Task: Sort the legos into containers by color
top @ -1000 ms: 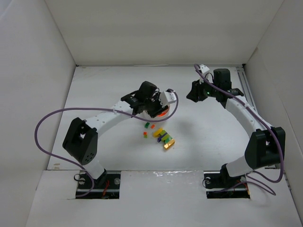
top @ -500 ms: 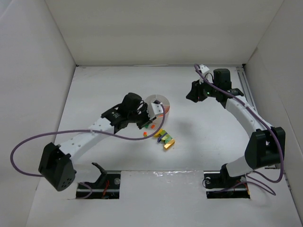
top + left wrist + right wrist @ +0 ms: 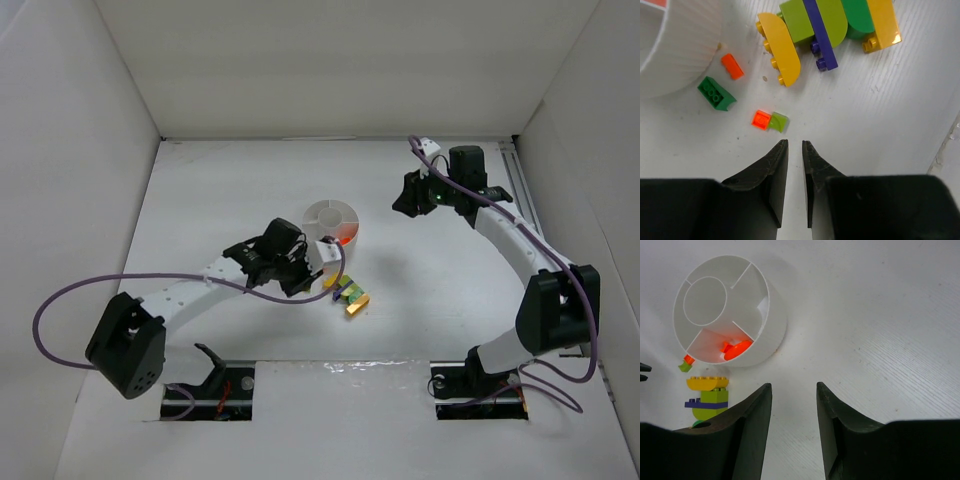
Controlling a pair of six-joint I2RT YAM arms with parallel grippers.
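The dish is white, with fine ribs on its wall; the bits in it are orange-red. The clump has yellow, lime, purple and green layers. Loose on the white table: orange brick, dark green brick, orange-red piece, lime piece.

Bright, diffuse light is flooding the white table, shadows are falling faint and soft, and in the sharp left wrist view glare is glinting on a yellow brick at one o'clock.
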